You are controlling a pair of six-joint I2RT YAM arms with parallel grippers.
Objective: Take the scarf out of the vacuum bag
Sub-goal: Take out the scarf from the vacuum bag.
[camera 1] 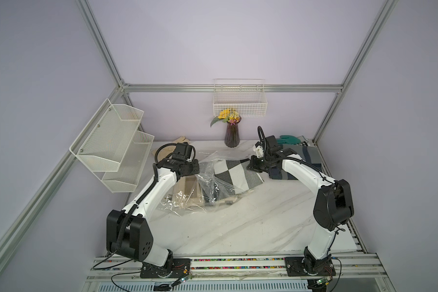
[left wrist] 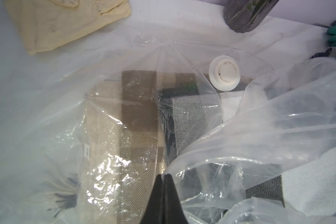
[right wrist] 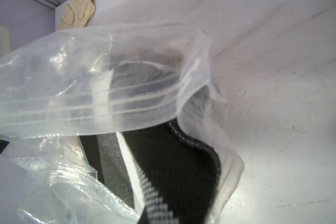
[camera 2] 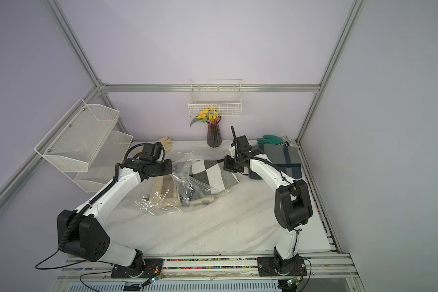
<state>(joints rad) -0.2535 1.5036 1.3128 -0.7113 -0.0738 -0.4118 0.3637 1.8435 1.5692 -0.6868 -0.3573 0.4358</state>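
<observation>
The clear, crinkly vacuum bag (camera 1: 187, 199) (camera 2: 162, 199) lies left of the table's middle, and its white valve cap (left wrist: 224, 75) faces up. A grey, white and black checked scarf (camera 1: 234, 174) (camera 2: 213, 174) sticks halfway out of the bag's zip mouth (right wrist: 97, 108) toward the right. My left gripper (camera 1: 197, 170) (left wrist: 164, 176) is shut on a fold of the bag's plastic. My right gripper (camera 1: 253, 165) (camera 2: 225, 165) is shut on the scarf's far end. In the right wrist view the dark cloth (right wrist: 173, 164) hides the fingers.
A beige-brown checked cloth (left wrist: 138, 116) lies inside the bag. A grey-navy folded cloth (camera 1: 306, 156) sits under the right arm. At the back are a dark vase with flowers (camera 1: 232, 135), cream gloves (camera 1: 180, 141) and a green glove (camera 1: 287, 139). Mesh shelves (camera 1: 111, 146) hang on the left and a wire basket (camera 1: 239, 101) hangs behind.
</observation>
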